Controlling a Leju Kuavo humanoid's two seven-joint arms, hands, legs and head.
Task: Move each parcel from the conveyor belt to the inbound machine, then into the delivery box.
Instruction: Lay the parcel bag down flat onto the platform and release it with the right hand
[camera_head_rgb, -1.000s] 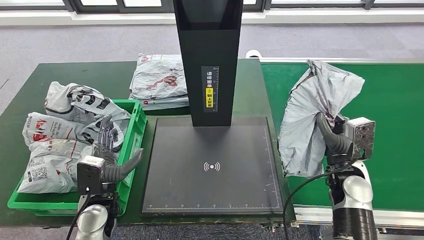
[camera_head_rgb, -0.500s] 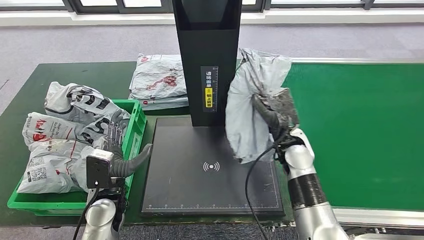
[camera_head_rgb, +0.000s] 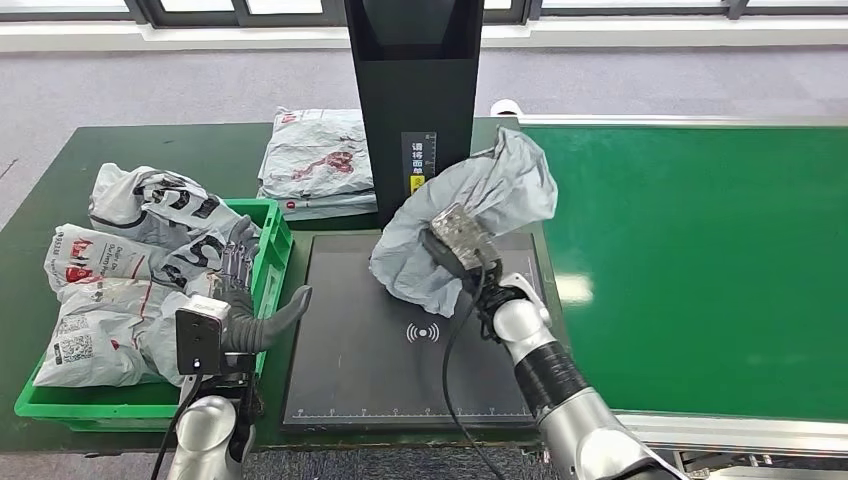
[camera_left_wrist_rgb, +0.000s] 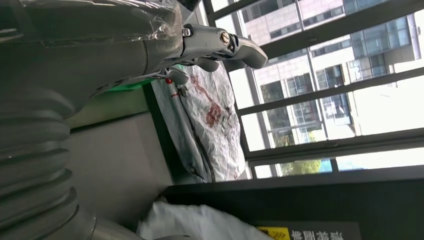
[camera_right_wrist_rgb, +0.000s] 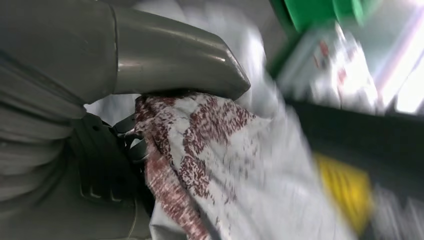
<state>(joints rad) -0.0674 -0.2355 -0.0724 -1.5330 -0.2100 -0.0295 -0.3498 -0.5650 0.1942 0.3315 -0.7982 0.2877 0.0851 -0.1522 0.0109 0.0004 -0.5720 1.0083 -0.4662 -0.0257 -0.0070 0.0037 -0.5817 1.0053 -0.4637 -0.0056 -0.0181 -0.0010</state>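
At centre frame we find the right hand (camera_head_rgb: 447, 243) gripping a grey parcel (camera_head_rgb: 470, 215) that hides its fingers; the left hand (camera_head_rgb: 240, 290) is open, holding nothing.

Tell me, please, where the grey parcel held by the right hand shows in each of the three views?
Head view: the grey parcel is mid-frame, over the black scanner plate's far edge, gripped by the right hand.
Left wrist view: a pale crumpled edge at the bottom is probably it.
Right wrist view: the parcel spreads across the centre, under the thumb.
Shared landmark: the yellow label on the black column.
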